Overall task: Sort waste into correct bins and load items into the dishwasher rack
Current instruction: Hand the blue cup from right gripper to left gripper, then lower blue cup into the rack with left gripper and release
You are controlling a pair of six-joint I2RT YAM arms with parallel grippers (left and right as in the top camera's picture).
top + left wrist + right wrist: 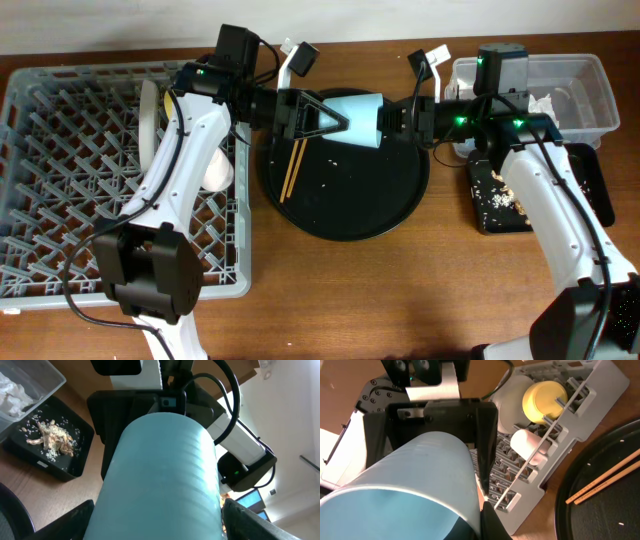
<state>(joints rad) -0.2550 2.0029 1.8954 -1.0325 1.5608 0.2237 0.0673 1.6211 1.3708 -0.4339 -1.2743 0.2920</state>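
Observation:
The light blue cup lies sideways in the air over the round black tray, held by the rim end only. My left gripper is open around its base end; in the left wrist view the cup fills the space between the fingers. My right gripper pinches the rim wall, one finger outside. The chopsticks lie on the round tray. The grey rack holds the plate, the yellow bowl and the pink cup.
The clear tub at the far right holds the white napkin. The black rectangular tray in front of it holds tan food scraps. The wrapper strip is not visible. Crumbs dot the round tray.

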